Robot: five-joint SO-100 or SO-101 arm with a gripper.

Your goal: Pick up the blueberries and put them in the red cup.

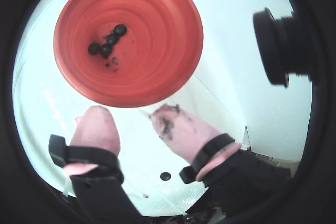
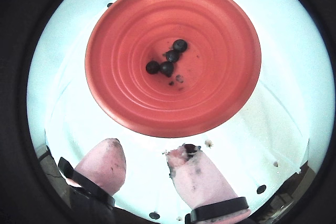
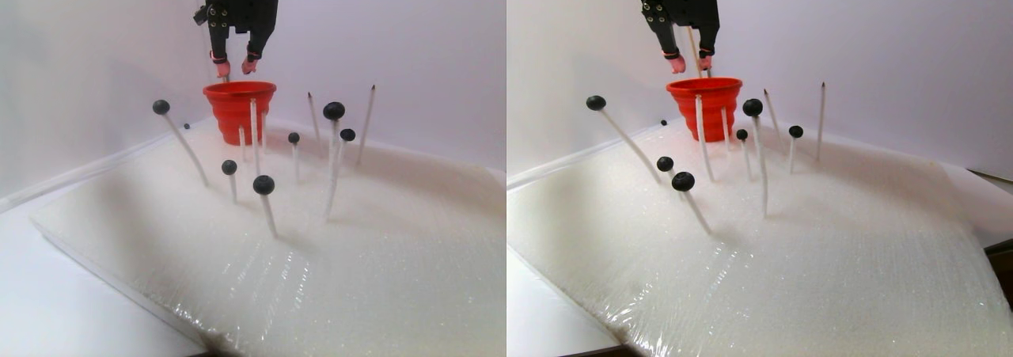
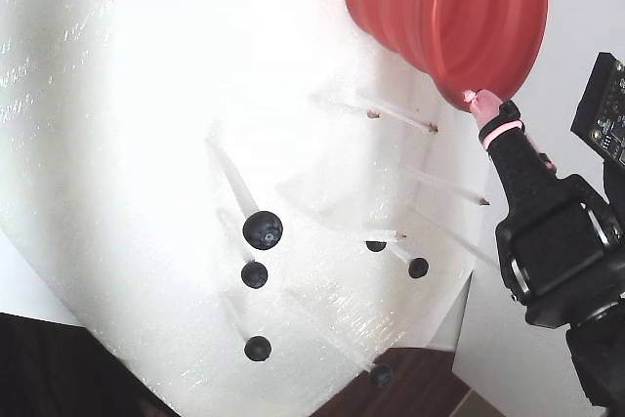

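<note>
We find the gripper (image 2: 144,158) hanging just above the red cup (image 2: 220,98), its two pink-covered fingers (image 2: 102,163) spread apart with nothing between them; in both wrist views white foam shows through the gap. The right-hand finger in a wrist view (image 1: 176,129) is smeared with dark stains at its tip (juice, by the look of it, though we cannot be sure). In the stereo pair view the gripper (image 3: 235,67) sits directly over the cup's rim (image 3: 239,88), fingertips close to it but apart from it. Inside the cup we count four blueberries (image 2: 168,62) clustered near the middle of the ribbed bottom, with a few dark specks beside them. The cup stands at the far end of a white foam sheet (image 3: 380,254) lying on the surface. Nearer the camera, thin white sticks (image 3: 180,145) rise tilted from the foam, six of them still topped with a berry (image 3: 263,185), the largest (image 3: 334,111) to the right of the cup; several sticks stand bare. In the fixed view the fingertip (image 4: 480,100) is at the cup's rim.
</note>
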